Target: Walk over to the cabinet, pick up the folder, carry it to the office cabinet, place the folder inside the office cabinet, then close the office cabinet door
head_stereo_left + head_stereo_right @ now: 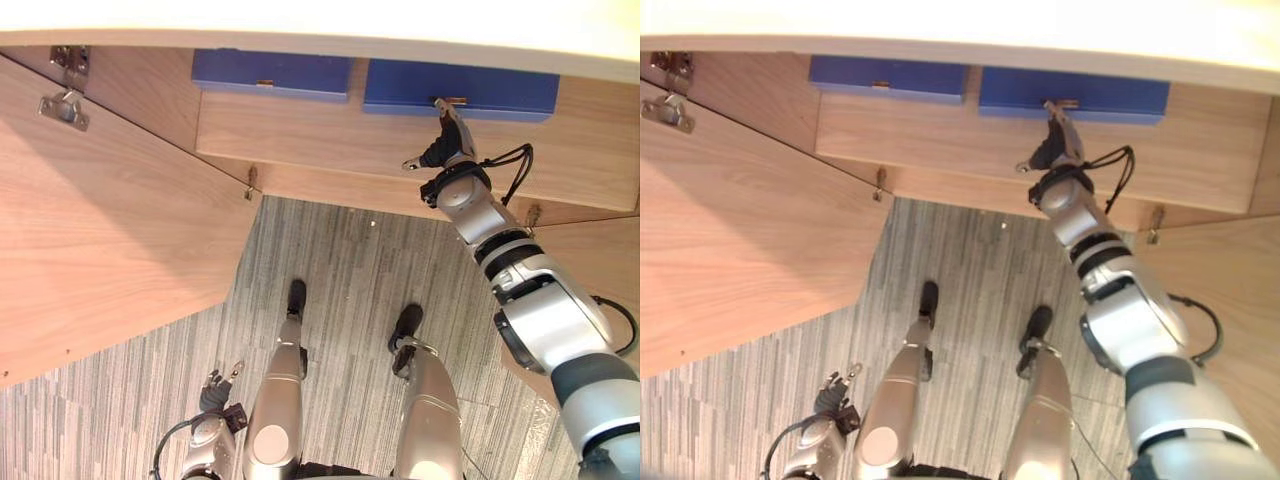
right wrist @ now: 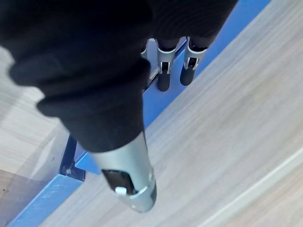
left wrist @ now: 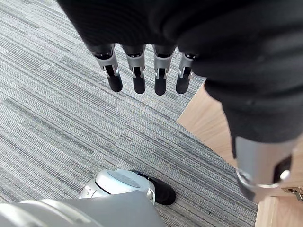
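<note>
Folder (image 1: 500, 92) located inside the office cabinet (image 1: 320, 20), under the pale top. Stood open toward the robot, with left door (image 1: 100, 230) swung wide over the carpet (image 1: 340, 300). Lay flat at the back of the wooden shelf (image 1: 330, 135), on the right side, just beside a second blue folder (image 1: 270, 73) but apart from it. Ran with long axis side to side across the cabinet, crosswise to the reaching fingers. Sat straight ahead of the right hand (image 1: 450, 140), deeper in, with fingertips (image 2: 163, 82) at the near edge; contact not confirmable. Held straight, with thumb out to the side, clamped on nothing. Judged the nearer hand by far: left hand (image 1: 215, 385) hung low beside the leg, well apart from the shelf, with fingers (image 3: 139, 80) straight and relaxed, empty.
</note>
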Controlling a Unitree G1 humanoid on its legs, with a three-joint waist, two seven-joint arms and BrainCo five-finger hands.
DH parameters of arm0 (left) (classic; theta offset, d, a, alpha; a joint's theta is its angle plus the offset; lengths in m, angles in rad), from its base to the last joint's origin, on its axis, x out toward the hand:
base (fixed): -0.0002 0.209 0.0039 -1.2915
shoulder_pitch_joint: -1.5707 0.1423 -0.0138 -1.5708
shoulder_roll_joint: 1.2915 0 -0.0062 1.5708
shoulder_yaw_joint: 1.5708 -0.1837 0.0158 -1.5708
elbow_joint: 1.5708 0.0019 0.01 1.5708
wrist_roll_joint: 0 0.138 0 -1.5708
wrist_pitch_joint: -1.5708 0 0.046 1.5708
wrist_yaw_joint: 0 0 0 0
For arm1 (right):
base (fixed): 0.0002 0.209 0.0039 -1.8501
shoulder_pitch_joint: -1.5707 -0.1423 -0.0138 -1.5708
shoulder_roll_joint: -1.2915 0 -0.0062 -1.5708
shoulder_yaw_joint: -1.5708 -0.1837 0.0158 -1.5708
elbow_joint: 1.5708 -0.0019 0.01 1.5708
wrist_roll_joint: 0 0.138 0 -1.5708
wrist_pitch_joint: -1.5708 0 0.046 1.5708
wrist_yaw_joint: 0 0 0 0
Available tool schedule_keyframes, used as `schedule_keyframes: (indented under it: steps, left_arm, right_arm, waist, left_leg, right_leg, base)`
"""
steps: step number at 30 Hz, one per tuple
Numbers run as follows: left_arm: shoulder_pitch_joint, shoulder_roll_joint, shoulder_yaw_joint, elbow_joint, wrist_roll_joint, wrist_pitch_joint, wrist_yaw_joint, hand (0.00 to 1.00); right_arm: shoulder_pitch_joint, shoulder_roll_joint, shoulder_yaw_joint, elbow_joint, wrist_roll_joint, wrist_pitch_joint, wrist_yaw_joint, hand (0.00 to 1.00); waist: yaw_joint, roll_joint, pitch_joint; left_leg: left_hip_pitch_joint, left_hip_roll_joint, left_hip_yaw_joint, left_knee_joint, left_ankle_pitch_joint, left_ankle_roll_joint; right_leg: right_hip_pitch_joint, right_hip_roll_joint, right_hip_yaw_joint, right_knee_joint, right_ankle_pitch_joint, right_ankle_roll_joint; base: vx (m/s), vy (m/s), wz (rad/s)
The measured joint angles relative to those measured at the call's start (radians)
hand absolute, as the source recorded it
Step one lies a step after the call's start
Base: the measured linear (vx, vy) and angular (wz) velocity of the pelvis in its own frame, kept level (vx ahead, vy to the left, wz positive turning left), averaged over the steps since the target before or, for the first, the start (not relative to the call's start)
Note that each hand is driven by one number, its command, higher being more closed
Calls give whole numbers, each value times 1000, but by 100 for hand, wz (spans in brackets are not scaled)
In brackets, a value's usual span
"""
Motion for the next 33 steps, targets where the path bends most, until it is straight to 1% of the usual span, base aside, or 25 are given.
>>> schedule_keyframes:
  steps: [3,5,7,8,11,13,15,16,19,21,25,27,29,30,32,33]
  left_arm:
    - [-8,1,-10,1,0,0,0,0]
    - [-12,1,-13,1,0,-1,1,0]
    - [-19,2,-21,2,0,-1,1,0]
    - [-25,2,-24,2,-3,-6,1,0]
    - [-45,-11,-25,2,-19,-10,1,0]
    - [-60,-27,-24,3,-30,-14,1,0]
    - [-68,-33,-24,2,-40,-17,1,0]
    - [-70,-39,-23,2,-45,-20,1,0]
    - [-75,-42,-20,2,-61,-22,1,0]
    - [-75,-46,-16,2,-62,-29,1,0]
    - [-75,-57,11,2,-85,-39,1,0]
    - [-75,-63,32,3,-98,-40,2,0]
    - [-75,-71,53,6,-106,-40,2,0]
    - [-75,-72,58,8,-106,-40,2,0]
    - [-75,-79,90,21,-109,-40,2,0]
    - [-74,-79,96,26,-110,-40,3,0]
  right_arm:
    - [0,-23,6,9,-24,-14,-1,0]
    - [-3,-32,11,8,-44,-17,-2,0]
    - [-14,-55,40,0,-67,-17,-3,0]
    - [-18,-80,50,-23,-88,-17,-2,0]
    - [-63,-138,82,-42,-122,-17,0,0]
    - [-116,-185,92,-45,-140,-12,5,0]
    - [-139,-218,97,-52,-152,2,5,0]
    - [-156,-239,113,-62,-153,12,5,0]
    - [-182,-282,112,-83,-158,27,3,0]
    - [-186,-303,112,-112,-176,33,1,0]
    - [-191,-306,106,-177,-217,48,-2,0]
    - [-188,-306,96,-251,-245,58,-5,0]
    - [-142,-303,21,-422,-299,70,-19,0]
    - [-122,-302,-5,-474,-311,73,-23,0]
    - [-43,-278,-91,-684,-400,104,-69,0]
    - [-19,-270,-115,-739,-421,109,-84,0]
  waist:
    - [17,0,0]
    - [23,0,0]
    - [30,2,-1]
    - [36,3,-1]
    - [41,21,7]
    - [44,41,16]
    - [48,52,20]
    - [50,52,20]
    - [50,52,20]
    - [46,52,20]
    - [34,52,20]
    - [23,51,21]
    - [8,50,21]
    - [7,49,21]
    - [2,44,21]
    - [-1,43,21]
  left_leg:
    - [0,1,1,-7,2,0]
    - [0,3,2,-12,4,-1]
    - [-5,9,5,-20,9,-3]
    - [-15,14,7,-24,13,-4]
    - [-37,15,7,-32,23,-3]
    - [-50,16,11,-45,33,-2]
    - [-56,19,15,-46,35,-1]
    - [-64,22,22,-46,35,-1]
    - [-74,30,38,-56,39,1]
    - [-74,32,45,-62,40,2]
    - [-68,43,60,-65,40,1]
    - [-68,48,66,-67,40,1]
    - [-63,50,75,-67,39,1]
    - [-60,50,78,-67,39,1]
    - [-43,50,98,-73,39,1]
    - [-39,50,100,-75,39,1]
  right_leg:
    - [-3,2,0,-11,1,-1]
    - [-6,4,0,-15,2,-2]
    - [-13,11,1,-25,9,-5]
    - [-23,14,1,-35,16,-6]
    - [-48,16,1,-41,26,-7]
    - [-63,20,3,-52,41,-7]
    - [-66,24,3,-66,52,-6]
    - [-71,29,5,-82,63,-7]
    - [-82,41,9,-113,85,-6]
    - [-88,46,15,-118,88,-6]
    - [-90,59,28,-129,96,-7]
    - [-90,67,30,-143,107,-7]
    - [-88,70,36,-149,112,-7]
    - [-87,70,38,-150,112,-6]
    - [-85,76,56,-156,118,-6]
    - [-82,77,57,-159,120,-6]
  base:
    - [23,8,-1]
    - [9,4,-3]
    - [19,8,-10]
    - [16,12,-10]
    - [7,7,-4]
    - [22,21,-8]
    - [19,22,-10]
    - [18,31,-17]
    - [20,22,-20]
    - [31,-3,-15]
    - [41,-10,-15]
    - [30,-11,-15]
    - [25,-5,-10]
    - [23,-4,-12]
    - [24,-6,-18]
    - [24,-7,-17]
